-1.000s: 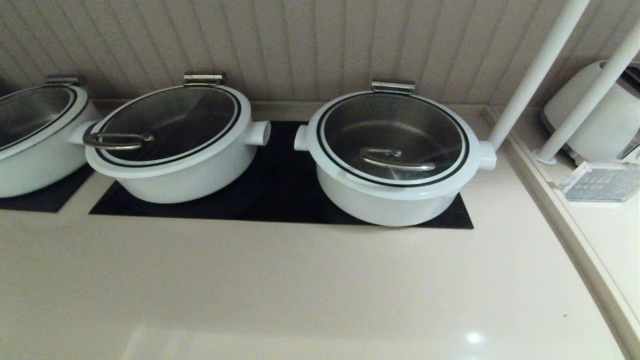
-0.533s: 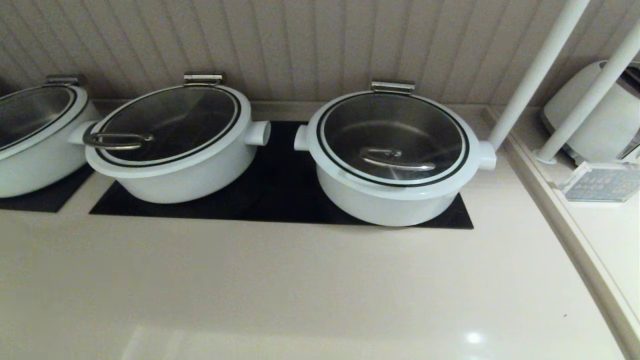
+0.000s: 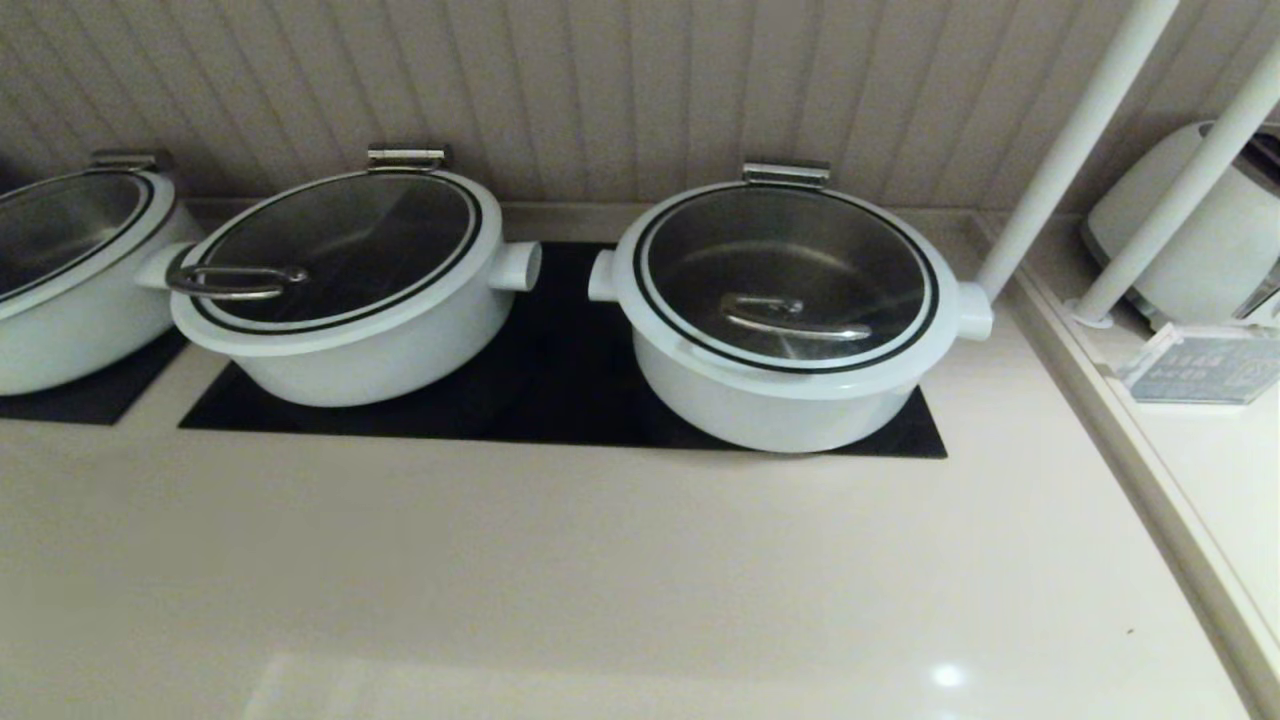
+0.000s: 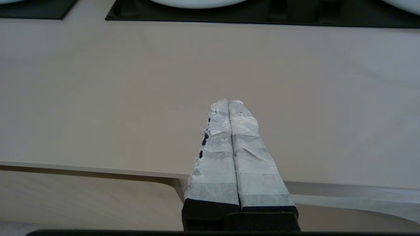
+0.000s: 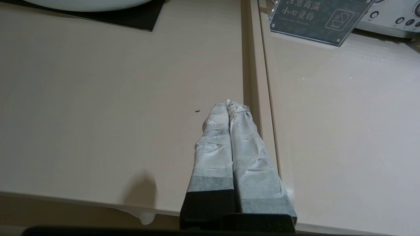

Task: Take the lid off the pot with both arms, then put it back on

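The white pot [image 3: 790,405] stands on the right part of a black mat, with the glass lid [image 3: 785,270] seated flat on it. A low steel bar handle [image 3: 793,318] lies across the lid's front part. Neither arm shows in the head view. My left gripper [image 4: 228,102] hovers shut over the counter's front edge, its taped fingers pressed together with nothing between them. My right gripper [image 5: 228,101] is also shut and empty near the front edge, beside the seam of the counter.
A like pot with a loop-handled lid [image 3: 350,290] stands left of it on the same black mat [image 3: 560,400], and a third pot [image 3: 70,270] farther left. White poles [image 3: 1075,140], a white appliance [image 3: 1190,230] and a sign [image 5: 316,19] stand at the right.
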